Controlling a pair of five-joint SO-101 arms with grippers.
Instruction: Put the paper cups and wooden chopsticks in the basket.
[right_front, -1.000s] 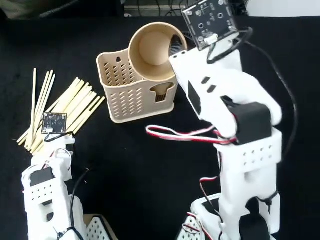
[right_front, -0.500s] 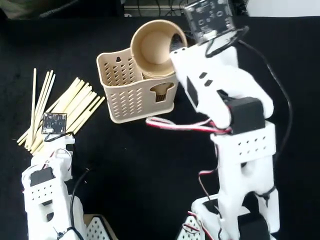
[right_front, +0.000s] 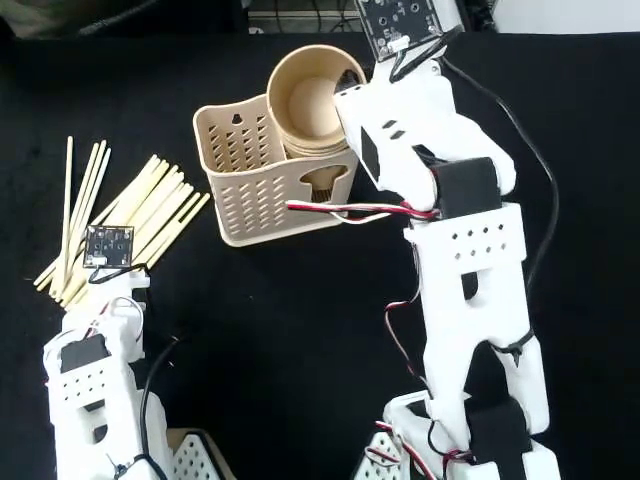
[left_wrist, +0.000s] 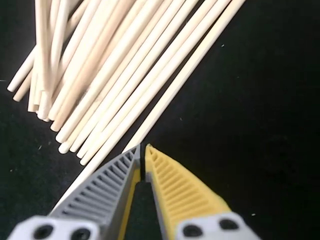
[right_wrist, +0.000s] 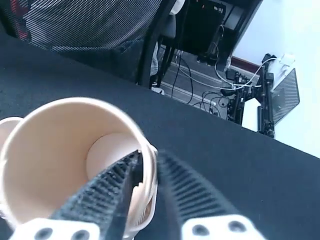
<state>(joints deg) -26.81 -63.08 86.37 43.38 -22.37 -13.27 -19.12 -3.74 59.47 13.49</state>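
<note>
The paper cup (right_wrist: 60, 150) is gripped at its rim by the right gripper (right_wrist: 148, 159), with one black finger inside the wall and the other outside, just starting to open. In the high view the cup (right_front: 305, 100) is seen tilted, its mouth turned up and sideways, directly over the far right corner of the basket (right_front: 255, 195). Rims of stacked cups (right_front: 300, 152) are seen just under it, inside the basket. The basket stands upright below and beside this gripper, on the black table (right_front: 300, 330).

The wooden chopsticks (left_wrist: 115, 75) lie in a loose fan on the black surface just ahead of the left gripper (left_wrist: 143, 150). Its grey and yellow fingers are pressed together at the tips, with nothing seen between them. One chopstick runs beneath the grey finger. The chopsticks (right_front: 130, 215) are well apart from the right gripper, on the other side of the basket.

Beyond the table edge, behind the right gripper, a mesh chair back (right_wrist: 75, 25), cables (right_wrist: 200, 90) on the floor and a white wall (right_wrist: 300, 30) are seen.
</note>
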